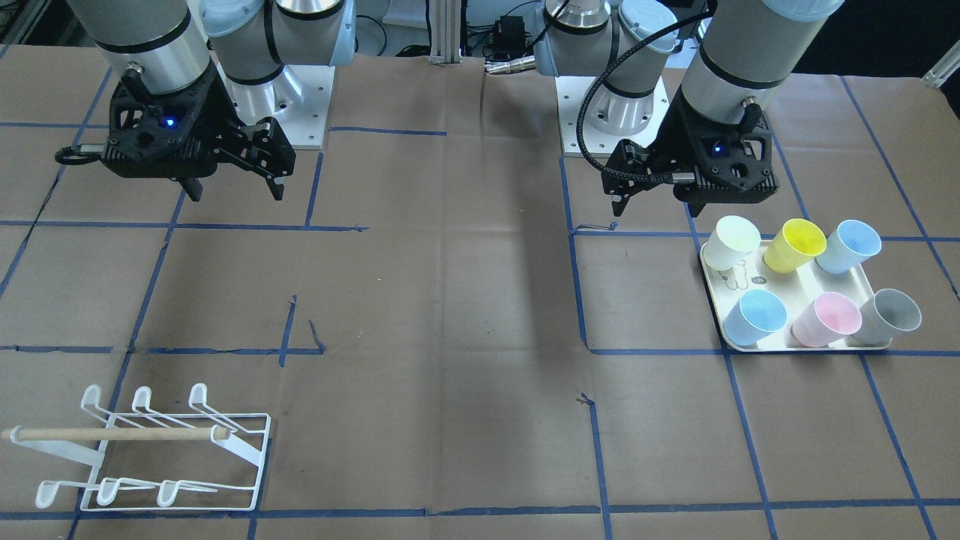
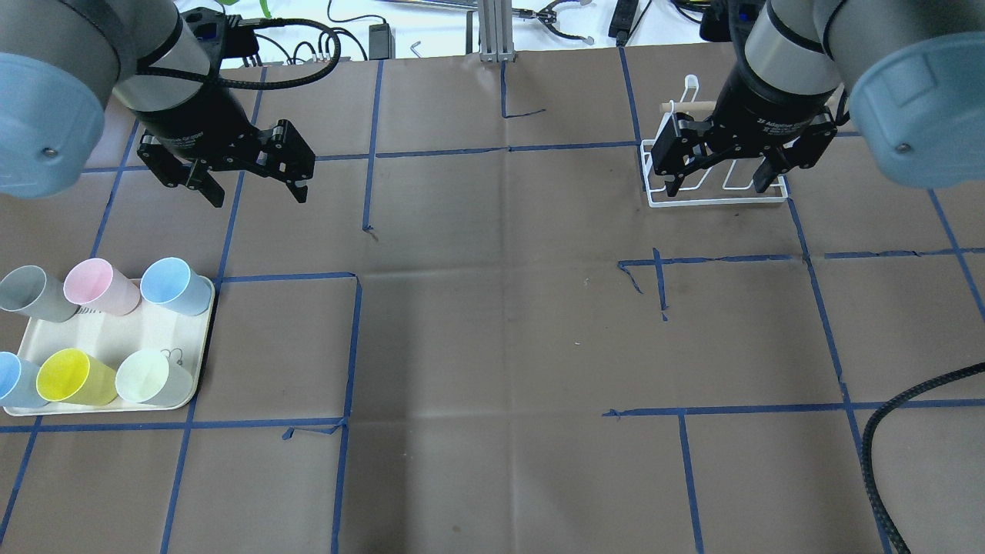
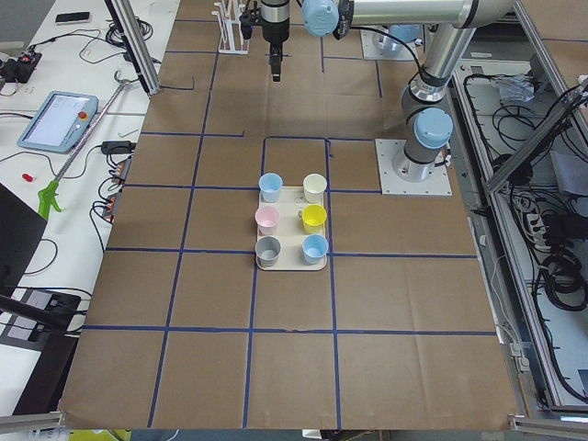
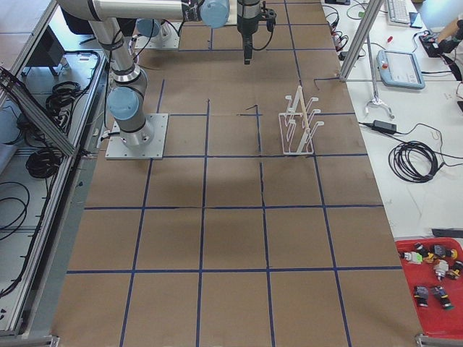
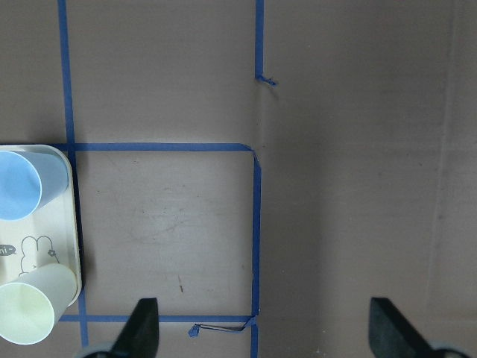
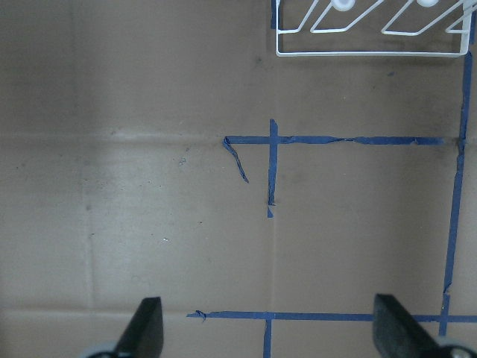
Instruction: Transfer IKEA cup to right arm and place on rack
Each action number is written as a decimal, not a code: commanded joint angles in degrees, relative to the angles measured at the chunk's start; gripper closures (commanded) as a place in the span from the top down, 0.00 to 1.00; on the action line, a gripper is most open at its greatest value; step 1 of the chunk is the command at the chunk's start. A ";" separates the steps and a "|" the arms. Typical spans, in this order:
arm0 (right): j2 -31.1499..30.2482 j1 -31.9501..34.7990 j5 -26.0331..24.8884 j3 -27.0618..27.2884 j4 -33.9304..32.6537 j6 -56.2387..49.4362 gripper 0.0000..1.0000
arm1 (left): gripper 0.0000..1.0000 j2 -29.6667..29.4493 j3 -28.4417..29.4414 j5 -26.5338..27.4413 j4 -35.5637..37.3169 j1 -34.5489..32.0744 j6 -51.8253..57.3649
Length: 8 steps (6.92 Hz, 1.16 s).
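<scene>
Several pastel IKEA cups stand on a cream tray (image 2: 100, 338) at the table's left: a yellow cup (image 2: 73, 377), a pink cup (image 2: 96, 286), a pale green cup (image 5: 30, 313) and others. My left gripper (image 2: 258, 196) hangs open and empty above the table, to the right of the tray. The white wire rack (image 1: 172, 450) with its wooden rod stands at the far right. My right gripper (image 2: 717, 185) hovers open and empty short of the rack, partly hiding the rack (image 2: 716, 198). The right wrist view shows the rack's edge (image 6: 373, 30).
Brown paper with blue tape lines covers the table. A black cable (image 2: 908, 415) loops in at the overhead view's lower right. Both arm bases (image 1: 607, 112) are mounted at the robot's edge of the table. A red bin (image 4: 434, 278) of small parts sits off the table.
</scene>
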 commanded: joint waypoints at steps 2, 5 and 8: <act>-0.04 -0.03 0.09 -0.41 -0.09 0.31 1.00 | 1.00 -0.06 0.09 0.30 0.09 0.09 0.23; 0.04 0.06 0.79 0.46 -10.92 0.92 1.00 | 1.00 0.82 -0.44 0.57 0.00 4.54 6.35; 0.74 0.06 8.64 0.90 -12.31 0.92 1.00 | 1.00 0.47 -2.53 0.48 0.53 18.15 20.30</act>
